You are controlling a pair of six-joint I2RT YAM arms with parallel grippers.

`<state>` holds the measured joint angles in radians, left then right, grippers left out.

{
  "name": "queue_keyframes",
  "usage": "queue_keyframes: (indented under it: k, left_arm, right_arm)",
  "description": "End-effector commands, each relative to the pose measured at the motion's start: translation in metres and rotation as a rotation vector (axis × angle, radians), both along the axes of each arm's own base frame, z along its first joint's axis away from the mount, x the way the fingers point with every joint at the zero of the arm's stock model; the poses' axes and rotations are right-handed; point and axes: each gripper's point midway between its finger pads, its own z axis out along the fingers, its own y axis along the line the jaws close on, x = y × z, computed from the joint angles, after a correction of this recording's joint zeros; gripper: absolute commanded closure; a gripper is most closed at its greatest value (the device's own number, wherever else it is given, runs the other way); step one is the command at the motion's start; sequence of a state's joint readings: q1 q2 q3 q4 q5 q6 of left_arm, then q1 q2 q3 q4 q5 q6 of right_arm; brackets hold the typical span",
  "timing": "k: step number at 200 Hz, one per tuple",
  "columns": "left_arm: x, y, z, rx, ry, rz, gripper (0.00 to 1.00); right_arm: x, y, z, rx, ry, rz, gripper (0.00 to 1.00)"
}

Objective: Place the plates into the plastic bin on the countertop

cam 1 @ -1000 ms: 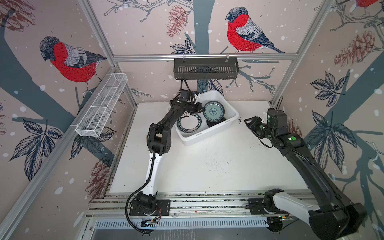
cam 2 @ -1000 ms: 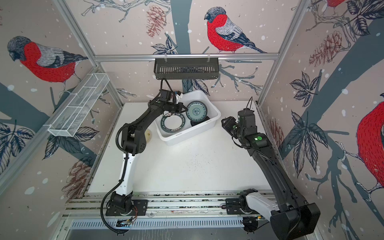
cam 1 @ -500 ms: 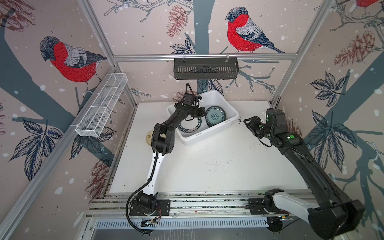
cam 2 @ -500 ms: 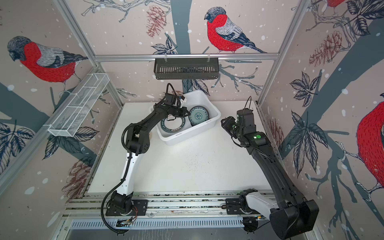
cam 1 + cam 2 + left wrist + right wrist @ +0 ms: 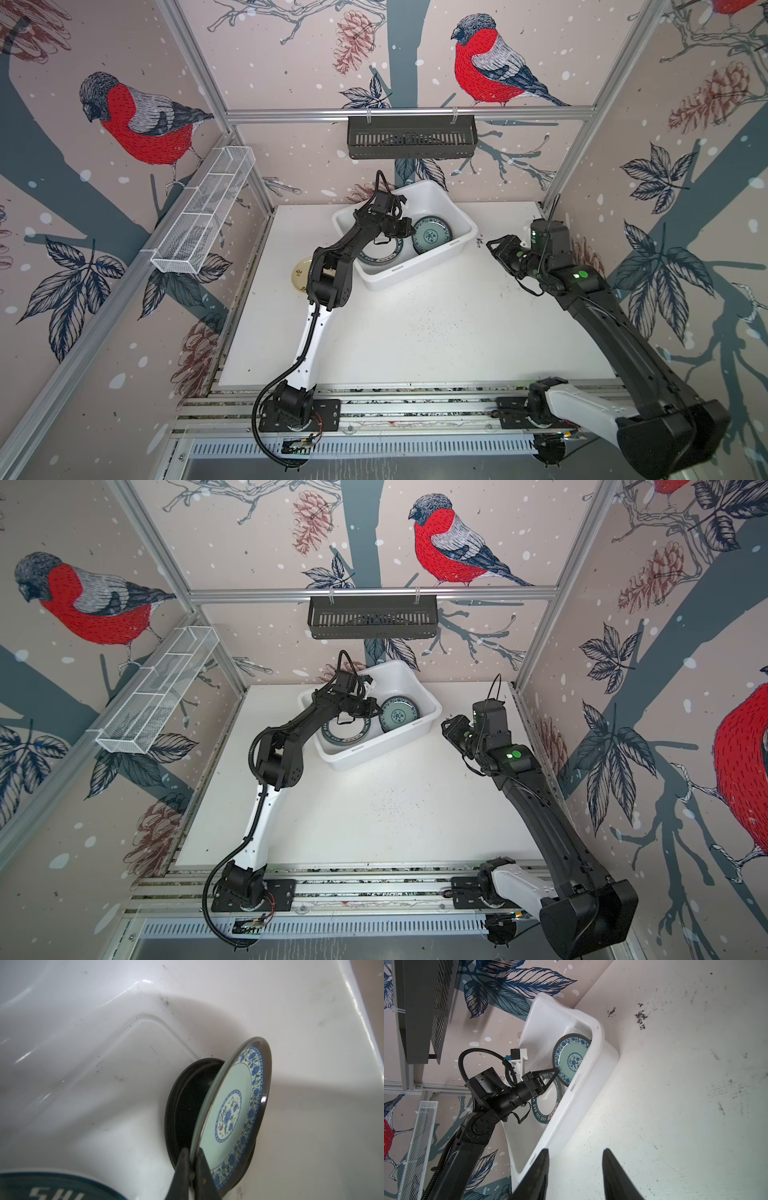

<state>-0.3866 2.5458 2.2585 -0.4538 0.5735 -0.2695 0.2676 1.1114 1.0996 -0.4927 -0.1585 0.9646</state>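
Observation:
The white plastic bin (image 5: 419, 270) (image 5: 374, 756) stands at the back of the countertop (image 5: 415, 332). Inside it my left gripper (image 5: 193, 1151) (image 5: 557, 1070) is shut on the rim of the teal floral plate (image 5: 228, 1109) (image 5: 431, 235) (image 5: 399, 715), which leans tilted over a glossy black plate (image 5: 182, 1105). A white plate with a dark-green lettered rim (image 5: 380, 259) (image 5: 544, 1113) lies beside them in the bin. A pale yellow plate (image 5: 300, 272) lies on the countertop, partly hidden behind the left arm's elbow. My right gripper (image 5: 575, 1150) (image 5: 492, 245) hangs open and empty to the right of the bin.
A black slotted basket (image 5: 411, 137) hangs on the back rail above the bin. A white wire-mesh basket (image 5: 203, 216) hangs on the left rail. Dark specks (image 5: 640, 1016) mark the countertop near the bin's corner. Aluminium rails edge the front.
My left arm has swung a little to the right and the teal plate has sunk lower into the bin. The pale yellow plate now shows beside its elbow. The right arm has not moved.

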Motion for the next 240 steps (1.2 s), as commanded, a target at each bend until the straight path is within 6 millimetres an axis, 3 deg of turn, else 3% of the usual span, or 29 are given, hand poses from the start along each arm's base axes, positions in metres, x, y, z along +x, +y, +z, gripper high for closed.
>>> queue_keyframes:
  k: [1, 86, 240]
  left_arm:
    - [0.003, -0.009, 0.010, -0.030, -0.042, -0.025, 1.00]
    - [0.001, -0.013, 0.003, -0.012, -0.043, -0.035, 1.00]
    - [-0.003, -0.021, -0.001, -0.012, -0.039, -0.049, 0.82]
  right_arm:
    - [0.002, 0.002, 0.003, 0.002, -0.013, 0.005, 0.56]
    - [0.006, 0.004, -0.004, 0.001, 0.001, 0.014, 0.56]
    - [0.008, 0.007, -0.007, 0.001, 0.004, 0.026, 0.56]
